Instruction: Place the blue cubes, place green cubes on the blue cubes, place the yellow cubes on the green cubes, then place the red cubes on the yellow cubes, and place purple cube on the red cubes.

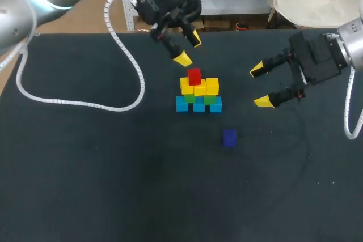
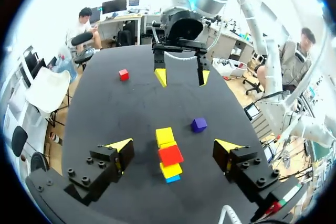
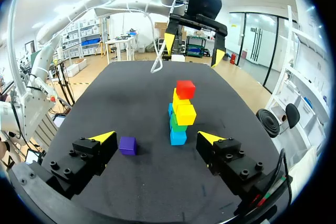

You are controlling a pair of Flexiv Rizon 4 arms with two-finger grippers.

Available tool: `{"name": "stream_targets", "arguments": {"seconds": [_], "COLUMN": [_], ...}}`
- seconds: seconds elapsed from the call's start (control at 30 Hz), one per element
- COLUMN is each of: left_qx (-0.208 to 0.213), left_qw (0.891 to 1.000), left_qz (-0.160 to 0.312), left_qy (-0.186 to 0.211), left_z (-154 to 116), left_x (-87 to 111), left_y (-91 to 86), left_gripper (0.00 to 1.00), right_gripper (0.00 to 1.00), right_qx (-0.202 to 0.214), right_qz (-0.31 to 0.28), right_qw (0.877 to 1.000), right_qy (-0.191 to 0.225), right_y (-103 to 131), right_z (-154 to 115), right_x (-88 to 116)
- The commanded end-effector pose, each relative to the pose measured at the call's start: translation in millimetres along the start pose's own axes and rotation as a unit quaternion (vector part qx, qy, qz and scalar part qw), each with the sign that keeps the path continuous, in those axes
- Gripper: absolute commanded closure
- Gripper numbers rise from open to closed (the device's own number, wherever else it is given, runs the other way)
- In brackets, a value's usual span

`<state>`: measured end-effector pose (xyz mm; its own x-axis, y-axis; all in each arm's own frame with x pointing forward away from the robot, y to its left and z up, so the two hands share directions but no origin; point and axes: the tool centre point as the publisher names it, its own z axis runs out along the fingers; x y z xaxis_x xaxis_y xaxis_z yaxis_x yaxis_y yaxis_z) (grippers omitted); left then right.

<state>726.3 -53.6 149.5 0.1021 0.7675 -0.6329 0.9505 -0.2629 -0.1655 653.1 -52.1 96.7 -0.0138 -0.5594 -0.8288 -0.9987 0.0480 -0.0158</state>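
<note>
cube stack point(image 1: 198, 96) on table point(image 1: 85, 185), lone cube point(image 1: 229, 137) in front

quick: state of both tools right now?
Left tool: open, holding nothing.
Right tool: open, holding nothing.

A table point(image 1: 85, 185) with a dark, matte top fills the head view. 1 white coiled cable point(image 1: 140, 86) hangs in a loose loop over its far-left part. A 2nd white cable point(image 1: 346, 118) curves over its right side.

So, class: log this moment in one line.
red cube atop stack | purple cube on table | left hand open | right hand open
</note>
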Motion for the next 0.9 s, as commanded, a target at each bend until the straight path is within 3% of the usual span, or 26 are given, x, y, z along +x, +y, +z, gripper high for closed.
{"name": "stream_targets", "arguments": {"seconds": [0.03,0.4,0.9], "left_qx": [0.016,0.004,-0.031], "left_qw": [1.0,0.997,0.995], "left_qz": [-0.002,-0.074,-0.099], "left_qy": [-0.011,-0.015,-0.016], "left_z": [-8.5,-10.9,-31.6], "left_x": [7.9,27.5,47.1], "left_y": [-1.7,-2.1,-14.6], "left_gripper": [0.0,0.0,0.0], "right_gripper": [0.0,0.0,0.0], "right_qx": [0.0,0.0,0.0], "right_qz": [-0.001,-0.001,-0.001], "right_qw": [1.0,1.0,1.0], "right_qy": [-0.001,-0.001,-0.001], "right_y": [0.3,0.3,0.3], "right_z": [0.0,0.0,0.0], "right_x": [0.2,0.2,0.2]}}
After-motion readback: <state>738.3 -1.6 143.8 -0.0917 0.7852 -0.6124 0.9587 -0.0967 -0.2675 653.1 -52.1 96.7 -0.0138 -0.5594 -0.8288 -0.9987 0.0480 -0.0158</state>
